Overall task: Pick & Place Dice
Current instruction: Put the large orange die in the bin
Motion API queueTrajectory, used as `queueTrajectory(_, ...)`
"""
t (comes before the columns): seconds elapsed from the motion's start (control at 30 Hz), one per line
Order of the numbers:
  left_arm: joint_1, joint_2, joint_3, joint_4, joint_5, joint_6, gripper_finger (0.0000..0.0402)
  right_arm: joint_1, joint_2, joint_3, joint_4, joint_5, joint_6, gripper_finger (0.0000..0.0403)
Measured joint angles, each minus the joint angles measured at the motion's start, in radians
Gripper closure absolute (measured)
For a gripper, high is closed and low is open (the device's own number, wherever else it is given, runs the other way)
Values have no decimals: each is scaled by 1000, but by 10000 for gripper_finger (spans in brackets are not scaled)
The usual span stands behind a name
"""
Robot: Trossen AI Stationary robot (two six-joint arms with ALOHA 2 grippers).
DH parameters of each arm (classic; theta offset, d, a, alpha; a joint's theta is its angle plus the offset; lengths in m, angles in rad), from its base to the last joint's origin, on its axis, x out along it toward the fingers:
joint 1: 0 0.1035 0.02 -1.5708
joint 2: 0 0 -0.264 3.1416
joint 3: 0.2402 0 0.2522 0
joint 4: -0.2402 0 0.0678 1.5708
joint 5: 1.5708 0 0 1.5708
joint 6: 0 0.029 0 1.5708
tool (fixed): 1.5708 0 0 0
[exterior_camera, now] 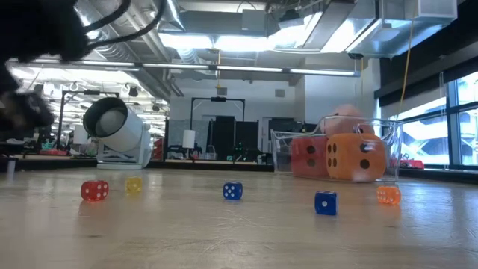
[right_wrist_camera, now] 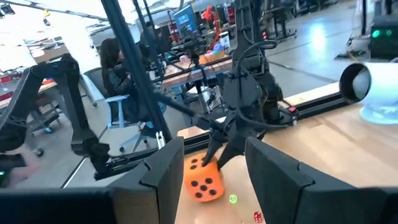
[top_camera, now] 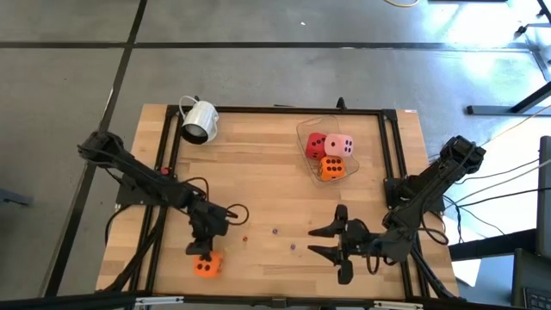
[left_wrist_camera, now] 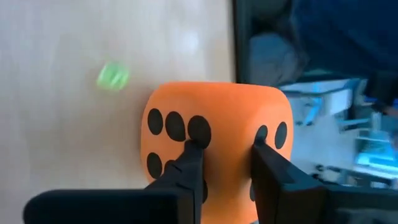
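An orange die (top_camera: pixel 206 265) sits near the table's near edge at the left, and my left gripper (top_camera: pixel 205 250) is shut on it. The left wrist view shows this die (left_wrist_camera: pixel 217 118) large between the fingers. The right wrist view shows it (right_wrist_camera: pixel 202 178) tilted under the left gripper. A clear container (top_camera: pixel 303 129) at the far right holds a red die (top_camera: pixel 316 144), a pink die (top_camera: pixel 338 145) and another orange die (top_camera: pixel 332 167). My right gripper (top_camera: pixel 331 243) hovers open near the near edge, right of centre, with nothing between its fingers. My left gripper pinches the orange die between its two fingers at the edge (left_wrist_camera: pixel 227 134) where the six-pip face meets the neighbouring face. The fingers (left_wrist_camera: pixel 189 163) come slanting down from the far side. The die sits tilted; whether it still touches the table, I cannot tell.
A white mug (top_camera: pixel 199 120) lies on its side at the far left. Several tiny coloured dice (top_camera: pixel 275 231) are scattered on the wood between the two grippers; a green one (left_wrist_camera: pixel 113 76) lies beside the held die. A black frame (top_camera: pixel 392 146) borders the table.
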Motion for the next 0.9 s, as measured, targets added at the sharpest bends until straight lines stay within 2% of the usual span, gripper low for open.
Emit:
queueTrajectory(0.17, -2, -49, 66, 3, -22, 42, 341, 41, -27, 0, 60, 119, -104, 230)
queueTrajectory(0.27, 0, -89, 109, 7, -102, 104, 341, 80, -46, 0, 93, 212, -176, 230)
queueTrajectory(0.4, 15, -145, 160, 7, -315, 227, 341, 122, -60, 0, 117, 313, -232, 230)
queueTrajectory(0.53, 51, -185, 196, 37, -592, 370, 341, 134, -60, 0, 125, 335, -257, 230)
queueTrajectory(0.83, 157, -159, 200, 390, -982, 671, 340, 134, -60, 0, 125, 331, -303, 230)
queueTrajectory(0.9, 188, -130, 200, 471, -1035, 729, 340, 134, -60, 0, 125, 331, -307, 230)
